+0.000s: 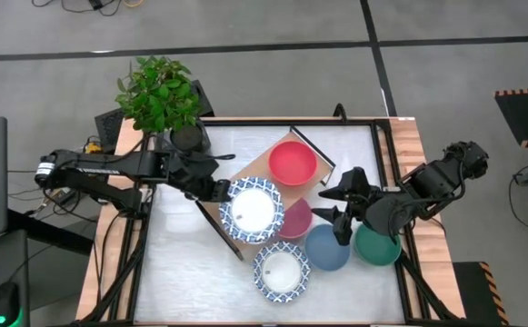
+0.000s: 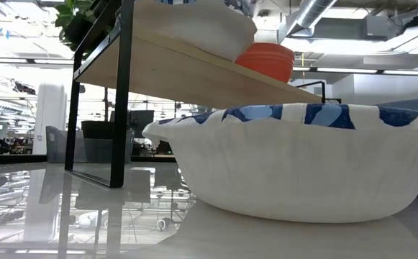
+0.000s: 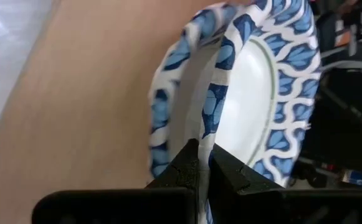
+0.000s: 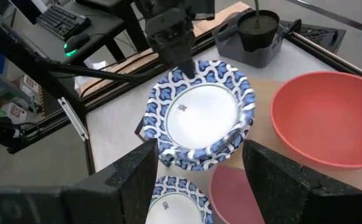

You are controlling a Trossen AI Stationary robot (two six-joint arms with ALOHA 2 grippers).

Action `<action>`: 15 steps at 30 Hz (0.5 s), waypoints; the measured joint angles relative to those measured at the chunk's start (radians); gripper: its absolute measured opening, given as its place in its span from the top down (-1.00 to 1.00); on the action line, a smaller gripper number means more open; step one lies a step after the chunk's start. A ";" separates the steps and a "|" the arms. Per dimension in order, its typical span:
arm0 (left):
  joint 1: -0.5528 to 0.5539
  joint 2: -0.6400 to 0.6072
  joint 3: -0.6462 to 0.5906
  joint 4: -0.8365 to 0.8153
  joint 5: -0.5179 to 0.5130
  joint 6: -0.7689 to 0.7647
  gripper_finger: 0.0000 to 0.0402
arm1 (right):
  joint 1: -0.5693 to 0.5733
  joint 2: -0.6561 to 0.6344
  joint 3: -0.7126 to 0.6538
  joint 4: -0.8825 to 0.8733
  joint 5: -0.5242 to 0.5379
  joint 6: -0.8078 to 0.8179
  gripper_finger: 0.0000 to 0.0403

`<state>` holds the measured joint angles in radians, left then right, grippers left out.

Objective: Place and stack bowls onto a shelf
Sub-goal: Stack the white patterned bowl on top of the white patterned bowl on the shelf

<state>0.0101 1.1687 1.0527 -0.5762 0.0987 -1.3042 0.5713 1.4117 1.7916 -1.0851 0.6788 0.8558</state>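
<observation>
The light-wood shelf [image 1: 262, 162] stands slantwise on the table. On it are a red bowl [image 1: 293, 162] and two nested white bowls with blue-patterned rims [image 1: 253, 209], also in the right wrist view [image 4: 199, 118]. My left gripper [image 1: 220, 189] is shut on the upper bowl's rim. A pink bowl [image 1: 298, 220] sits partly under that stack. A blue bowl [image 1: 325, 247], a green bowl [image 1: 377, 245] and another blue-rimmed bowl [image 1: 280, 271] rest on the table. My right gripper [image 1: 334, 207] is open and empty above the pink and blue bowls. My left gripper pinches the upper blue-rimmed bowl's rim [image 3: 213, 127] between its two fingers [image 3: 184, 165], on the side toward the table's left. One finger is inside the bowl and one outside. The fingers come from the table's left. The bowl sits nested in the lower one, slightly offset.
A dark pot with a green plant [image 1: 182, 134] stands at the table's far left corner, beside the shelf. The shelf's black frame leg [image 2: 120, 93] shows in the low view, and the blue-rimmed bowl on the table [image 2: 295, 165] fills that view.
</observation>
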 joint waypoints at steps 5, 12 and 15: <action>-0.001 0.000 0.000 0.000 -0.006 0.001 1.00 | -0.001 0.000 0.000 -0.008 0.000 0.000 -0.29; -0.002 0.000 0.000 0.000 -0.002 0.028 0.73 | 0.000 0.000 0.000 -0.016 -0.002 -0.002 -0.29; -0.002 0.000 0.000 0.006 -0.002 0.032 0.54 | 0.000 0.000 0.000 -0.016 -0.003 -0.024 -0.29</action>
<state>0.0086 1.1690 1.0527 -0.5699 0.0971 -1.2721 0.5709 1.4117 1.7916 -1.1011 0.6758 0.8320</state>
